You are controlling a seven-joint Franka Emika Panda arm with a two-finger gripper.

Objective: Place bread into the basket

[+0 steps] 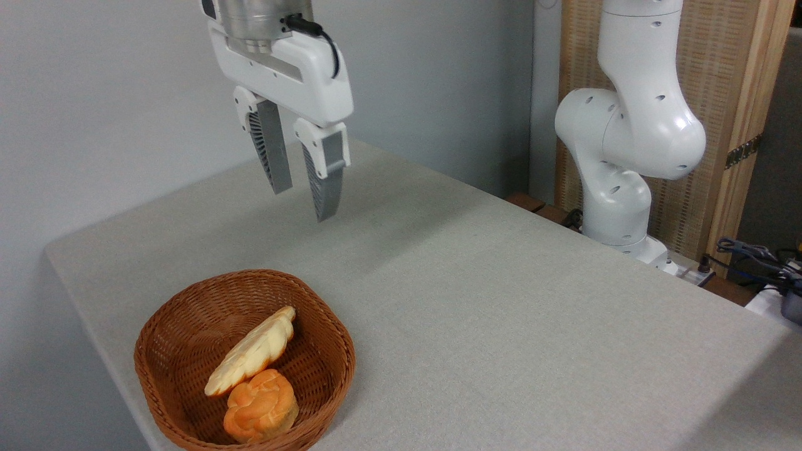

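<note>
Sitting at the lower left of the table [501, 300], the basket [182, 413] is holding both bread pieces: the bread [250, 351], a long braided loaf, is lying tilted on its side across the middle with its pale underside showing, and a round bun [260, 406] is resting just in front of it, touching its lower end. Hanging well above the table and behind the basket, the gripper [305, 194] is pointing down with its two fingers wide apart, gripping nothing. Standing at the right past the far table edge, the arm's white base [620, 188] is rising in front of a wooden panel [720, 125], with cables [758, 257] lying at far right.
</note>
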